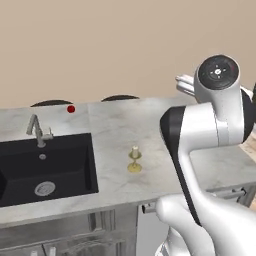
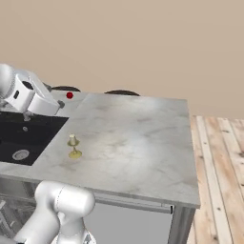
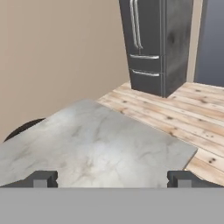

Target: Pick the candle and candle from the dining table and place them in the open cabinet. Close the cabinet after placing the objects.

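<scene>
Candle [image 1: 134, 159] standing right of sink [image 1: 47, 167]: light, top-heavy, tippy; you gripping slim gold stem advised. Gripper [image 3: 112, 178] hanging wide-jawed, empty.

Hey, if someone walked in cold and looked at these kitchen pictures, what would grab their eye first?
Probably the thin cream candle on its slim gold stemmed holder, standing upright and alone on the broad white-grey marbled countertop, just right of the black inset sink. Next, the small red ball near the counter's far edge, behind the grey faucet. The pincer is open, holding nothing.
</scene>
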You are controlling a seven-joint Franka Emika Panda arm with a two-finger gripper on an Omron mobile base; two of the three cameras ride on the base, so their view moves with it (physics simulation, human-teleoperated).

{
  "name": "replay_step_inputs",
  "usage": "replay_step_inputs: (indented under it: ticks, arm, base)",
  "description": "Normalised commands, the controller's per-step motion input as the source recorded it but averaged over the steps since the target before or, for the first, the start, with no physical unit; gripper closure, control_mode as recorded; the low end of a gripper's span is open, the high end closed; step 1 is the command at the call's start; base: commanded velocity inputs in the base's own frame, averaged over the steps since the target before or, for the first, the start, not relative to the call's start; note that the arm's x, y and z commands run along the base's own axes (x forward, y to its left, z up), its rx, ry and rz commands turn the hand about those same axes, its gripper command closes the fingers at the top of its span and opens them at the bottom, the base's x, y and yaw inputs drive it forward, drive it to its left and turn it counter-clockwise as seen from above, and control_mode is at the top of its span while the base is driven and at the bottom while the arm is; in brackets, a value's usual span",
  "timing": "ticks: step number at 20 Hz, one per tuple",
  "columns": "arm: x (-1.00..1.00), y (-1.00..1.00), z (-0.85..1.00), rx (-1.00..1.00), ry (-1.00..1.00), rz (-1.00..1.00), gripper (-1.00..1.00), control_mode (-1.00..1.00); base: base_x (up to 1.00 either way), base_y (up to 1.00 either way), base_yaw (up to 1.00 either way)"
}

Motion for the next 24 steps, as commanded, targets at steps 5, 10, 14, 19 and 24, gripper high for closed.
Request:
replay_step_inputs:
  ticks: [5,10,14,19,24]
  arm:
    - [0.00,0.00,0.00,0.00,0.00,0.00,-1.00,1.00]
    - [0.00,0.00,0.00,0.00,0.00,0.00,-1.00,1.00]
    - [-0.09,-0.03,0.00,0.03,-0.01,-0.04,-1.00,-1.00]
    - [-0.22,-0.01,-0.05,0.15,0.00,-0.31,-1.00,-1.00]
    - [-0.16,0.40,-0.12,0.08,0.03,-0.38,-1.00,-1.00]
  base:
    - [0.47,0.24,-0.11]
    - [0.00,0.00,0.00]
    - [-0.18,-0.07,-0.05]
    - [0.00,0.00,0.00]
    - [0.00,0.00,0.00]
